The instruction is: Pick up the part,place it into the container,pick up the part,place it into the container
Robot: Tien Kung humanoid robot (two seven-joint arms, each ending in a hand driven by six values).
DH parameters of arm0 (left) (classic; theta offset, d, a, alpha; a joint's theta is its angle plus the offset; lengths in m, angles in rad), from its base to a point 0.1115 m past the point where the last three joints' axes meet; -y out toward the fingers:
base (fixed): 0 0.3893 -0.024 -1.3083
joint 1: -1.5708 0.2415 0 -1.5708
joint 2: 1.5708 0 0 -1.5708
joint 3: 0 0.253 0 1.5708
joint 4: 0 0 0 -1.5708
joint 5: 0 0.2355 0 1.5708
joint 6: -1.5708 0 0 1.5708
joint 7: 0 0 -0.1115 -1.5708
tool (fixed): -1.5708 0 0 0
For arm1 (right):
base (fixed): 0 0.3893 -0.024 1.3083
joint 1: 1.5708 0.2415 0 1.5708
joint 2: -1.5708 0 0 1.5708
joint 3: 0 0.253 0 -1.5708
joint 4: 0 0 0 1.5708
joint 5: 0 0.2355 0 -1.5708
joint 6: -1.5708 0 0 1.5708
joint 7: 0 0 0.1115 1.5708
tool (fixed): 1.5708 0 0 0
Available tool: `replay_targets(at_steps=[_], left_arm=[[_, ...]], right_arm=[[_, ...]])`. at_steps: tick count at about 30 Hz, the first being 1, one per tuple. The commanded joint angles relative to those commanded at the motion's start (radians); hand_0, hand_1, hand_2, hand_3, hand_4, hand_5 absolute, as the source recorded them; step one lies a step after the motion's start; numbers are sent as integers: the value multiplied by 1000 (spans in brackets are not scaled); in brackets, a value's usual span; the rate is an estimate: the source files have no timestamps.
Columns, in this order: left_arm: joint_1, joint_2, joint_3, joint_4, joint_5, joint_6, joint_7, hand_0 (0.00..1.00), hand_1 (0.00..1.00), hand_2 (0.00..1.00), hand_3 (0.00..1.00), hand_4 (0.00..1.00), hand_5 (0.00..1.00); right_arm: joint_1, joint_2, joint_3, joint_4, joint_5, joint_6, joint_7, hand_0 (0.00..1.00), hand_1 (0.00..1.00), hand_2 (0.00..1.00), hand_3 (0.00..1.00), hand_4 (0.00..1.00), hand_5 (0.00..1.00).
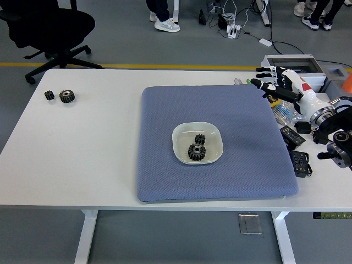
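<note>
Gears: two black parts, one large (pixel 196 152) and one small (pixel 200 138), lie touching inside the white container (pixel 181 135) at the centre of the blue mat (pixel 165 110); two further gears, small (pixel 49 95) and larger (pixel 67 96), sit side by side at the table's (pixel 82 143) far left; right hand (pixel 279 80) hangs beyond the mat's far right corner, fingers spread apart, holding nothing.
</note>
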Motion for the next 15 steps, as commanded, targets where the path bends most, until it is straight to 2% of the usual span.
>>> replay_targets(at_steps=[1, 2, 11, 15], left_arm=[[1, 0, -1, 0, 3, 0, 1, 652, 626, 706, 580, 695, 607], [1, 0, -1, 0, 4, 0, 1, 652, 626, 708, 579, 695, 609], [9, 0, -13, 0, 22, -2, 2, 652, 626, 706, 578, 694, 607], [11, 0, -15, 0, 25, -2, 4, 650, 625, 705, 579, 693, 607]], right_arm=[[-23, -8, 26, 18, 45, 12, -1, 682, 711, 804, 779, 998, 741], [-39, -13, 43, 30, 91, 19, -1, 884, 845, 876, 882, 998, 892], [-205, -37, 188, 128, 468, 72, 15, 908, 858, 879, 903, 998, 884], [-263, -39, 232, 158, 507, 84, 12, 914, 860, 884, 909, 998, 924]])
